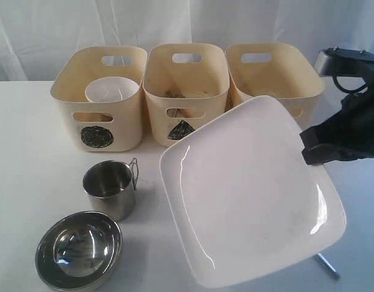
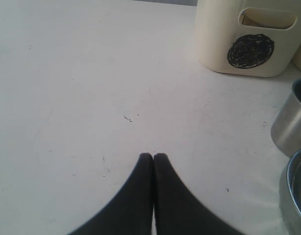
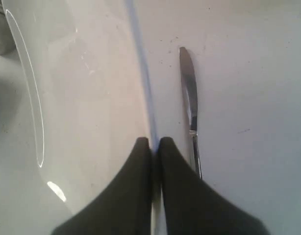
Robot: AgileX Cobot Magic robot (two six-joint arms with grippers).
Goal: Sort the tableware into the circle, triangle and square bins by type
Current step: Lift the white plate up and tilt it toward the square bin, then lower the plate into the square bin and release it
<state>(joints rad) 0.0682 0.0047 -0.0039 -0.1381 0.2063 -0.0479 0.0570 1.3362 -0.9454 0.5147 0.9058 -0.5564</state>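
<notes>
My right gripper (image 1: 306, 146) is shut on the right rim of the large white square plate (image 1: 248, 194), which hangs tilted above the table; the rim (image 3: 151, 112) runs between the right gripper (image 3: 154, 142) fingers. A steel knife (image 3: 189, 105) lies on the table under the plate's edge, its tip showing (image 1: 328, 267). A steel mug (image 1: 109, 188) and a steel bowl (image 1: 79, 249) stand at front left. The small white bowl (image 1: 111, 91) sits in the circle bin (image 1: 98, 97). Wooden chopsticks (image 1: 181, 94) lie in the triangle bin (image 1: 186, 91). My left gripper (image 2: 153, 155) is shut and empty over bare table.
The third bin (image 1: 273, 76) stands at back right, partly behind the raised plate. In the left wrist view the circle bin (image 2: 248, 44), the mug (image 2: 290, 122) and the steel bowl's rim (image 2: 295, 196) lie to one side. A white curtain hangs behind the bins.
</notes>
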